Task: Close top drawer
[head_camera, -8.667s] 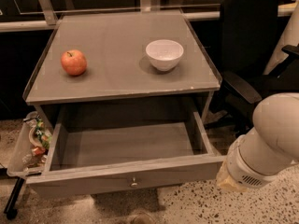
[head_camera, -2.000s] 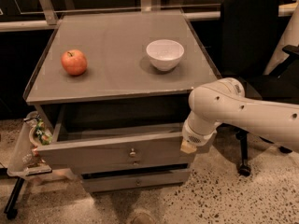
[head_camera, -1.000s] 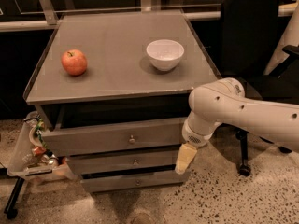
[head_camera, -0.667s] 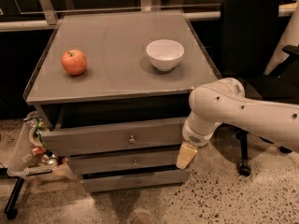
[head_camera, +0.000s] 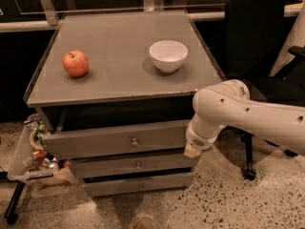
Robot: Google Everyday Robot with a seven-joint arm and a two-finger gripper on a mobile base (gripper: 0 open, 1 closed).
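Note:
The top drawer [head_camera: 95,141] is a wide grey wood-grain front with a small round metal knob [head_camera: 134,142] at its centre. It is pushed in under the cabinet top, and its interior is hidden. A dark gap shows above its front panel. My gripper [head_camera: 192,151] shows as a tan tip at the end of the white arm [head_camera: 248,118]. It sits at the right end of the top drawer's front, close to its lower corner.
A red apple [head_camera: 76,63] and a white bowl [head_camera: 168,56] stand on the cabinet top [head_camera: 119,37]. Two shorter drawers [head_camera: 138,166] lie below. A clear bin of rubbish [head_camera: 35,151] stands at the left. A black office chair [head_camera: 257,46] is at the right.
The top drawer was wide open and has been pushed in. Over the last second it has stayed put, while the gripper tip has lifted slightly along its right end.

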